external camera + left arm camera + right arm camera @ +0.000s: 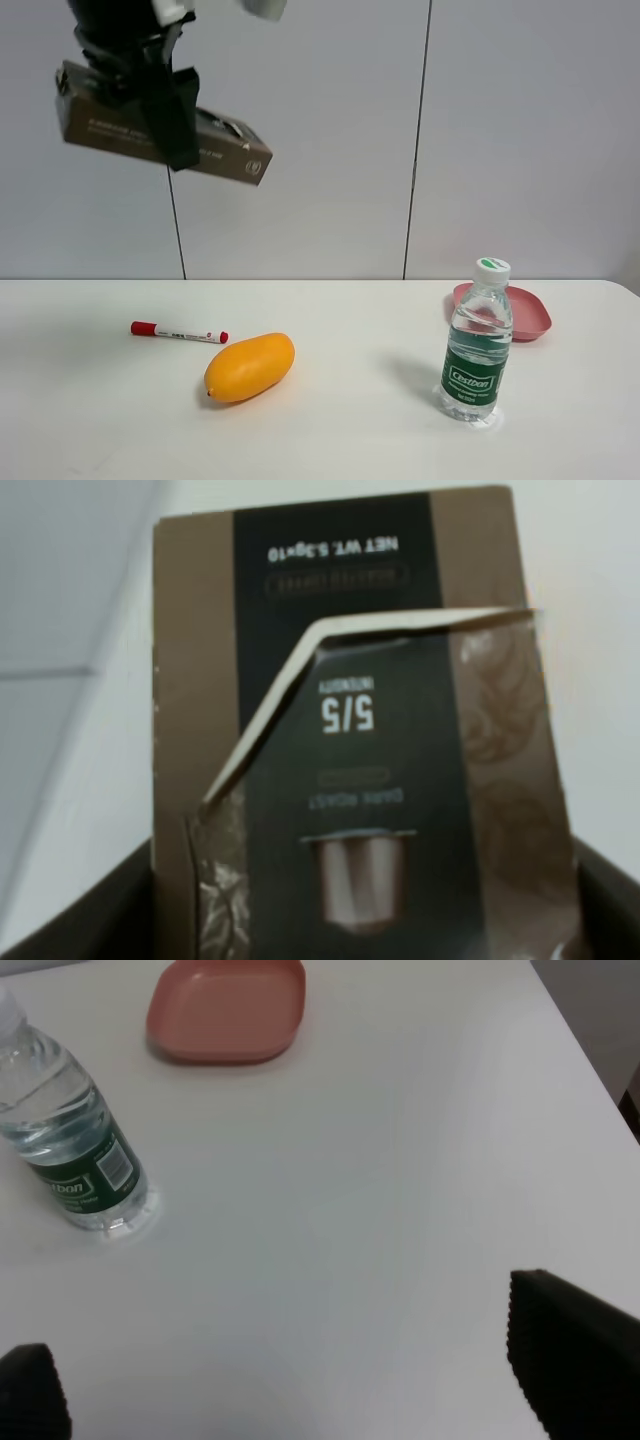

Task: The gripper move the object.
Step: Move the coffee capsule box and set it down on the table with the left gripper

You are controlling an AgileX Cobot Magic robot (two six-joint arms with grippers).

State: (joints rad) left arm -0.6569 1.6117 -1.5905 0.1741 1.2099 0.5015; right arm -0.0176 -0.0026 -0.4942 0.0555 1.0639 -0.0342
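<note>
1 box [225, 148] hangs high above the table [350, 430], toward its left edge, pinched mid-length by the left gripper [168, 120], jaws closed on its sides. Best to carry it slowly and set it flat on bare table, clear of the mango [249, 367] and marker [178, 333]. Right gripper [300, 1385] gapes wide, empty, near the right edge

Box [100, 125] up off the table [340, 430], gripped crosswise by the left gripper [172, 138], high over the back-left corner. Down on the table: marker [178, 333] lying left of centre, mango [249, 367] just in front of it and a touch to the right, the two apart. Bottle [477, 345] stands upright toward the right edge, plate [525, 315] behind it, nearer the back-right corner, a gap between them
</note>
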